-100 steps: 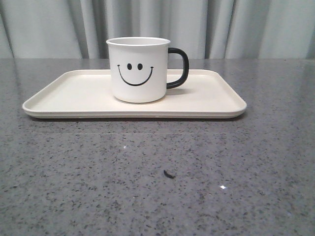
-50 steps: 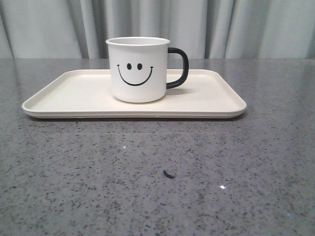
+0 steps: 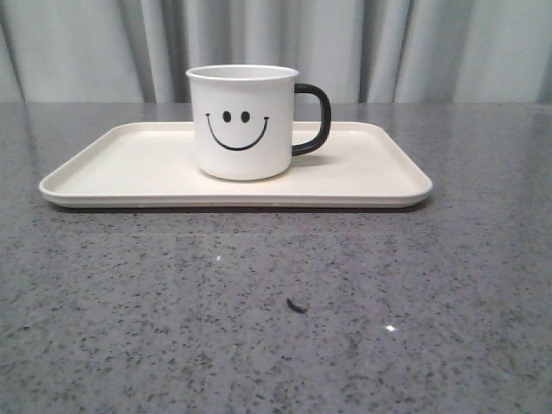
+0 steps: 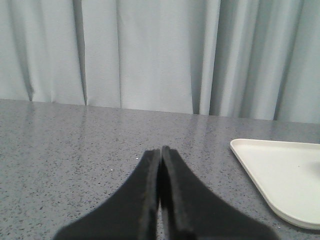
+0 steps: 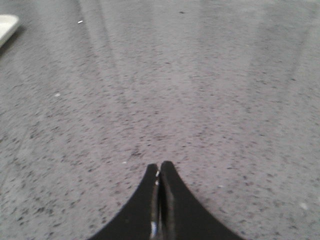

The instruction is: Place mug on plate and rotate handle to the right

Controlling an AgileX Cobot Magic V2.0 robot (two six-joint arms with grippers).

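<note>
The white mug (image 3: 243, 129) with a black smiley face stands upright on the cream plate (image 3: 112, 168), near its middle. Its black handle (image 3: 315, 118) points right in the front view. Neither gripper shows in the front view. In the left wrist view my left gripper (image 4: 160, 150) is shut and empty above the grey table, with a corner of the plate (image 4: 280, 175) off to one side. In the right wrist view my right gripper (image 5: 159, 165) is shut and empty above bare table, and a corner of the plate (image 5: 6, 26) shows at the picture's edge.
The grey speckled table (image 3: 276, 319) stretches in front of the plate. A small dark speck (image 3: 297, 305) lies on it near the front middle. Pale curtains (image 3: 388, 47) hang behind the table's far edge.
</note>
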